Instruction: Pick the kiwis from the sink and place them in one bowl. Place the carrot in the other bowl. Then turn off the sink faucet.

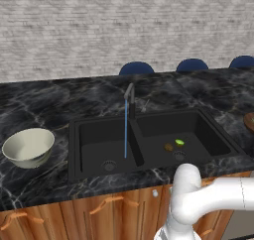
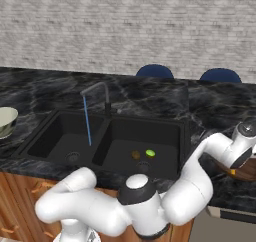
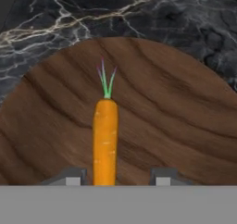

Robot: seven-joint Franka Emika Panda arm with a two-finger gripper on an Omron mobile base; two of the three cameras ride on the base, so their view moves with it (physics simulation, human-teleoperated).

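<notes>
A white robot arm stands at a black marble counter [image 1: 39,102] with a black double-basin sink [image 1: 149,141] set into it. In the hand view, the gripper [image 3: 115,177] hangs directly above the brown wooden bowl [image 3: 152,121], which spreads across most of that picture. The carrot [image 3: 105,142] lies lengthwise between the two finger tips [image 3: 72,177], its green top pointing to 12 o'clock. The tips stand apart on either side of the carrot, with a clear gap on the right side; whether the left tip touches the carrot cannot be told. The gripper looks part-way open, so the carrot appears let go or nearly so.

In the left base view, the two kiwis, one bright green [image 1: 179,142] and one brown [image 1: 168,147], lie just beside each other on the floor of the right basin, near its drain. The faucet [image 1: 129,99] stands at the 12 o'clock edge of the sink, and a thin blue stream [image 1: 125,130] falls into the left basin. The off-white bowl [image 1: 29,147] sits on the counter at 9 o'clock from the sink.

Likely risks: if the carrot clings to a finger, it could be dragged out of the bowl as the arm lifts. The kiwis are tiny and round, so they may roll or slip from a pinch. The running water is not yet shut off.

No brands, labels or writing can be read anywhere.
</notes>
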